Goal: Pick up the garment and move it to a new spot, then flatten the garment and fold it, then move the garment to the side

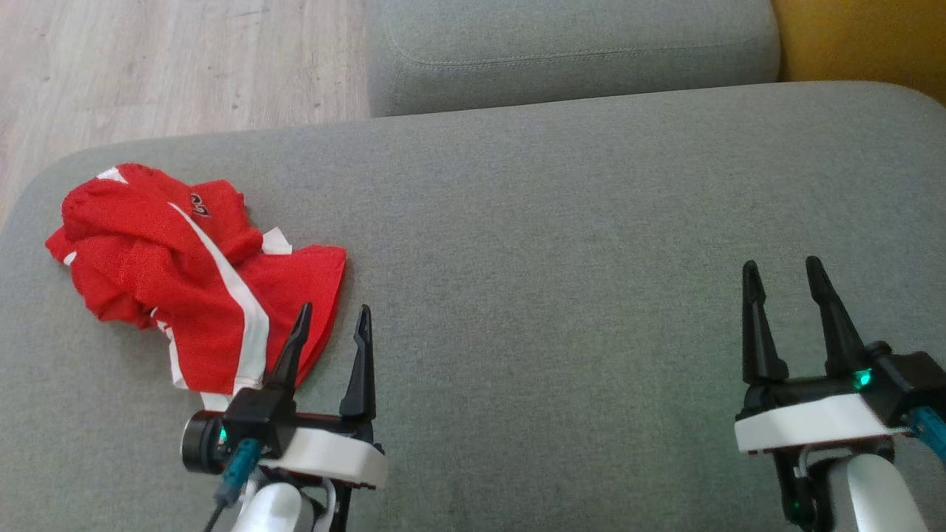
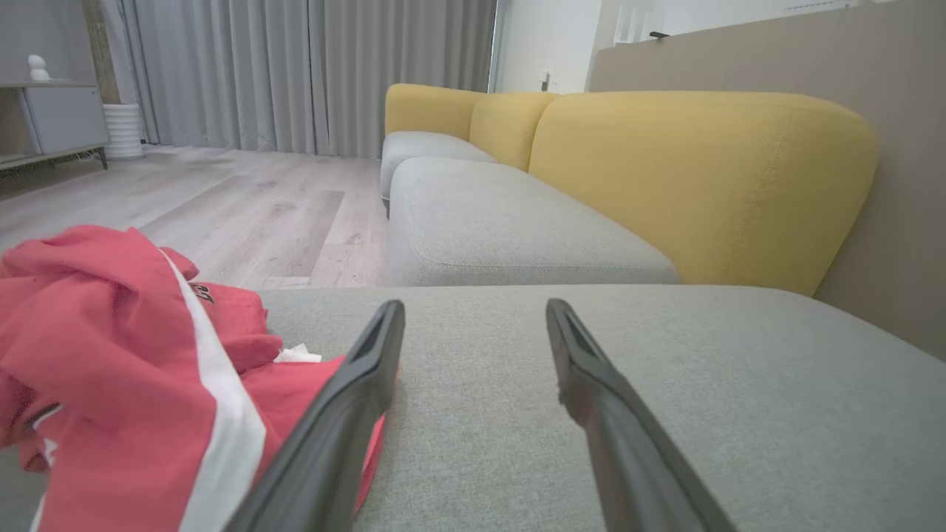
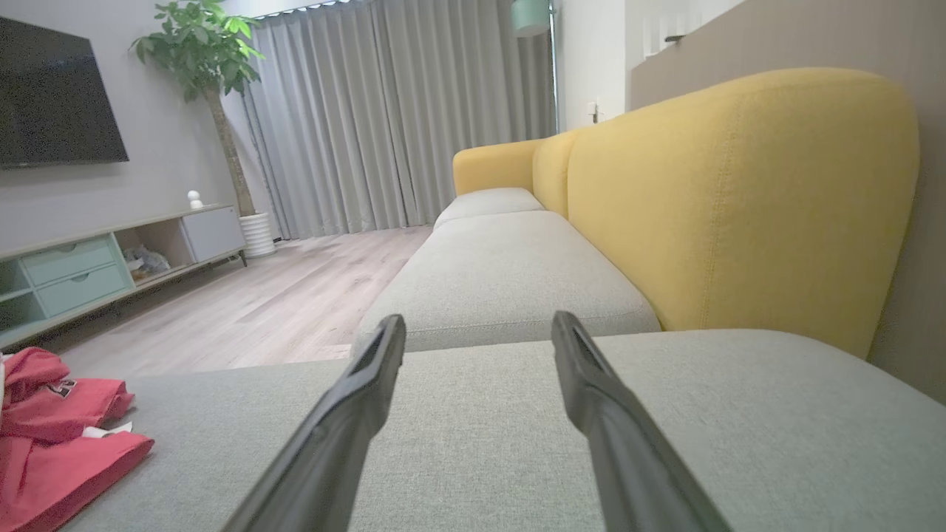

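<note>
The garment (image 1: 185,281) is red with white stripes and lies crumpled at the left end of the grey sofa cushion (image 1: 562,258). My left gripper (image 1: 333,316) stands open just at the garment's near right edge, one finger over the red cloth, nothing between its fingers. In the left wrist view the garment (image 2: 126,369) spreads to the left of the left gripper (image 2: 474,310). My right gripper (image 1: 783,270) is open far to the right over bare cushion. The right wrist view has the garment (image 3: 52,436) at its lower left and the right gripper (image 3: 479,324) open.
A second grey cushion (image 1: 576,52) adjoins at the back, with a yellow backrest (image 2: 702,177) along the right. Wooden floor (image 1: 148,66) lies beyond the cushion's left and far edges. A TV cabinet (image 3: 89,266) and a potted plant (image 3: 207,59) stand across the room.
</note>
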Available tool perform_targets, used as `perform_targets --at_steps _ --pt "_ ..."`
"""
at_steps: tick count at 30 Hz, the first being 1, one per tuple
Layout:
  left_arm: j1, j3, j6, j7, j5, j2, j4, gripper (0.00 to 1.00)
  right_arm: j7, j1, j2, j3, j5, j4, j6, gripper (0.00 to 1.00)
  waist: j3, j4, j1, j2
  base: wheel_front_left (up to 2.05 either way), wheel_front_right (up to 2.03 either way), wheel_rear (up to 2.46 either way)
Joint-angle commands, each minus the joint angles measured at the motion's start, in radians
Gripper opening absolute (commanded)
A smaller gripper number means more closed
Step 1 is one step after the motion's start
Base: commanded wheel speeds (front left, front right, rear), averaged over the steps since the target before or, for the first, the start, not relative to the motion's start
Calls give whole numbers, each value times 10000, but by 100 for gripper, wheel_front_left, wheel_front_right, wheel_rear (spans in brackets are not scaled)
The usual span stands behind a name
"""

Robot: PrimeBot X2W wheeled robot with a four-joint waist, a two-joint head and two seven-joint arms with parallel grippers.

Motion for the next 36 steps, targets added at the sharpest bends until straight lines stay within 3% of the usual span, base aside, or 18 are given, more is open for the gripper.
perform_targets --at_steps 1,7,15,26,36 --pt "-625 118 121 -162 386 151 -228 100 -166 -444 -106 260 -476 -461 -6 100 15 13 0 0 0 0 0" --pt "-811 -240 531 -367 1442 297 -48 100 -373 -476 -110 448 -1539 -647 -7 100 125 58 0 0 0 0 0" --pt "-797 -73 789 -573 1611 106 -210 100 -580 -501 -115 395 -2178 -806 -7 100 231 107 0 0 0 0 0" --pt "-391 840 239 -797 1080 -366 -14 100 -805 -222 -119 85 -250 -137 -7 100 128 176 0 0 0 0 0" --pt "-209 939 -69 -797 1009 -493 582 100 -805 -128 -119 17 -139 711 -7 100 -54 121 0 0 0 0 0"
